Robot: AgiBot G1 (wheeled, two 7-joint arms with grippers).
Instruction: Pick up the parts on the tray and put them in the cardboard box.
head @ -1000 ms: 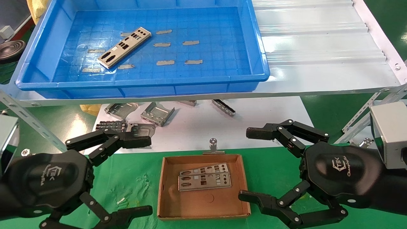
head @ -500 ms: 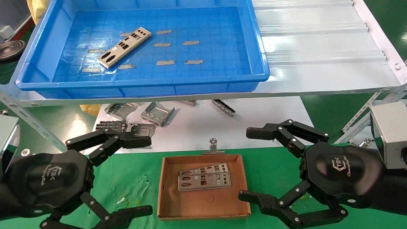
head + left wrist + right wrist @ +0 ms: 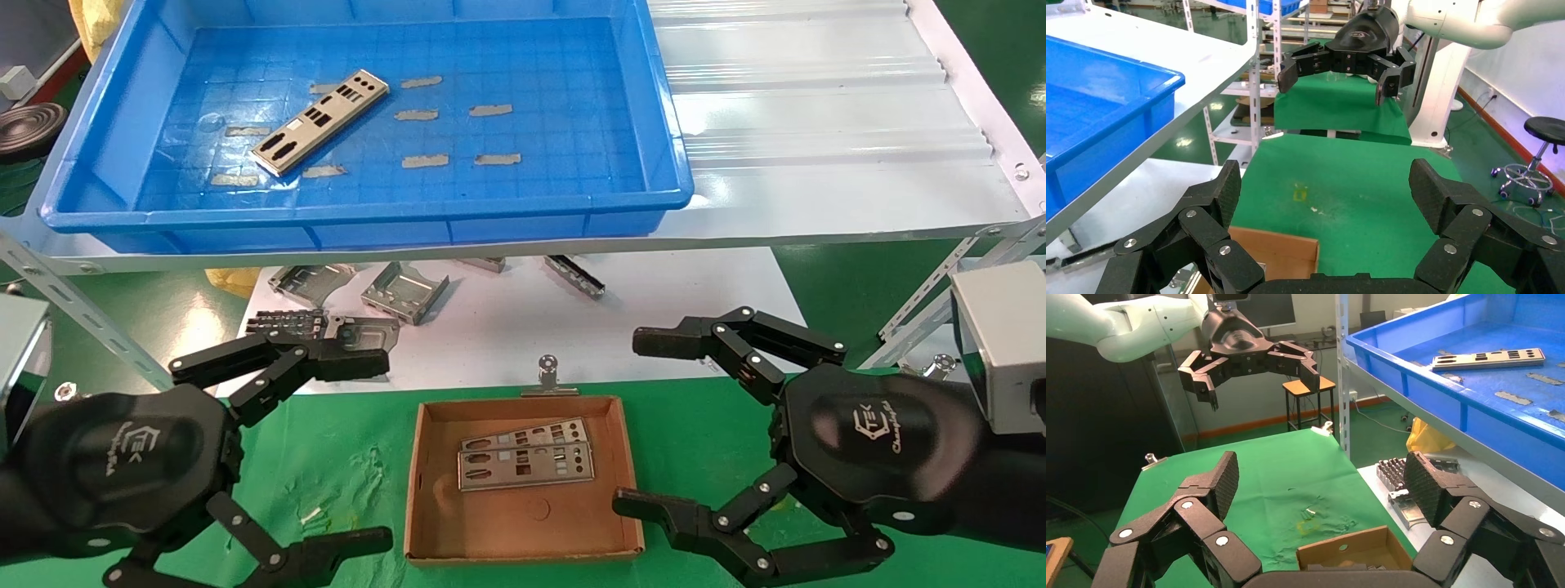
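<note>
The blue tray [image 3: 106,147] sits on the raised white shelf [image 3: 817,122] at the far side, taking up its left part. On the tray's grid floor, toward its left half, one silver part [image 3: 320,121] lies flat and at a slant among several small grey tape strips [image 3: 425,161].

Below the shelf, a white sheet [image 3: 654,318] carries a few folded grey brackets [image 3: 406,291] near its far edge.

Nearer the robot, on the green worktop [image 3: 343,474], stands the cardboard box [image 3: 523,539]. Two more parts [image 3: 526,467] lie flat inside it, overlapping, toward its far side. A metal clip [image 3: 549,377] stands just behind the box.

The left tool [image 3: 364,449] hangs over the worktop to the left of the box, its jaws spread wide and holding nothing. The right tool [image 3: 641,420] hangs on the box's right side in the same way, spread wide and empty, its near finger [image 3: 662,510] close to the box's right wall.
</note>
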